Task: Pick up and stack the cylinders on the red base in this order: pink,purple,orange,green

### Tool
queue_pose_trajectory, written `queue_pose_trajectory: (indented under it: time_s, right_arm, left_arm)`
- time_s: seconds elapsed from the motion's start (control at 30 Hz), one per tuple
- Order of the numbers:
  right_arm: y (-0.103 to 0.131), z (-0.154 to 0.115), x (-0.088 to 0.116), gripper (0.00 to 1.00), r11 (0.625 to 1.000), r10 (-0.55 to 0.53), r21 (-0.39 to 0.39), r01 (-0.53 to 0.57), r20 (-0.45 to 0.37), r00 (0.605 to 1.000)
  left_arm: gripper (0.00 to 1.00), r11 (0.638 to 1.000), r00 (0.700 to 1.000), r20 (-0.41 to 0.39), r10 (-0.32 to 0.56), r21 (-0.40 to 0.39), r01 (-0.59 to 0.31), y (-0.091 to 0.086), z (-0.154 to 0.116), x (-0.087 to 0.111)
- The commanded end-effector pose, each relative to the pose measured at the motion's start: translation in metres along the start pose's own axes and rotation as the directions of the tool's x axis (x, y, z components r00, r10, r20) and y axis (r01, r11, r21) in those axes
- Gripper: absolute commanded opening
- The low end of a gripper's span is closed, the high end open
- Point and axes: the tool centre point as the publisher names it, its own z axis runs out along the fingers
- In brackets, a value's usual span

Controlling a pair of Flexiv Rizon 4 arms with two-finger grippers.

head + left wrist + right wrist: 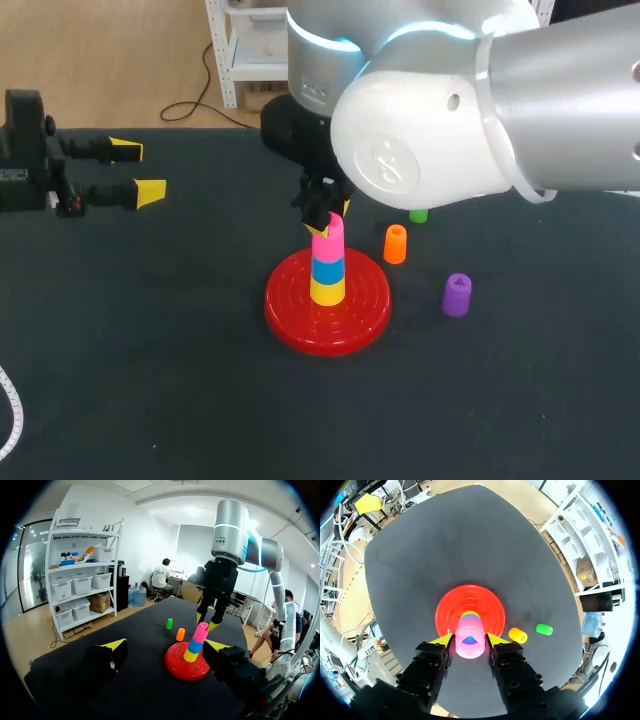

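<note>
The red base (pixel 296 318) (pixel 176 666) (pixel 451 606) carries a stack of a yellow cylinder (pixel 327 292) and a blue cylinder (pixel 327 270), with the pink cylinder (pixel 329 245) (pixel 200 632) (pixel 470 629) on top. My right gripper (pixel 327 214) (pixel 206 621) (pixel 469 640) comes down from above, shut on the pink cylinder. The orange cylinder (pixel 396 243) (pixel 180 634) (pixel 518 635), green cylinder (pixel 418 214) (pixel 169 624) (pixel 544 629) and purple cylinder (pixel 456 294) lie loose on the table to the base's right. My left gripper (pixel 138 170) (pixel 165 646) is open and holds nothing at the table's far left.
The black table (pixel 150 380) is bare in front of and left of the base. My right arm's large white elbow (pixel 430 130) hangs over the back right and hides part of the table there.
</note>
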Motion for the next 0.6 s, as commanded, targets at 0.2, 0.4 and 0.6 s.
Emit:
queue_pose_trajectory:
  time_s: [0.2,0.4,0.6]
  right_arm:
    - [0.001,0.003,0.002,1.00,1.000,0.016,0.000,-0.016,0.039,0.999]
    - [0.000,-0.024,0.007,1.00,1.000,0.021,0.012,-0.022,0.090,0.996]
    - [-0.012,-0.050,0.018,1.00,0.997,0.065,0.028,-0.069,0.133,0.989]
  left_arm:
    - [1.00,1.000,1.000,0.008,0.003,-0.003,-0.003,0.000,0.001,0.002]
    - [1.00,1.000,1.000,0.008,0.003,-0.003,-0.003,0.000,0.001,0.002]
    - [1.00,1.000,1.000,0.008,0.003,-0.003,-0.003,0.000,0.001,0.002]
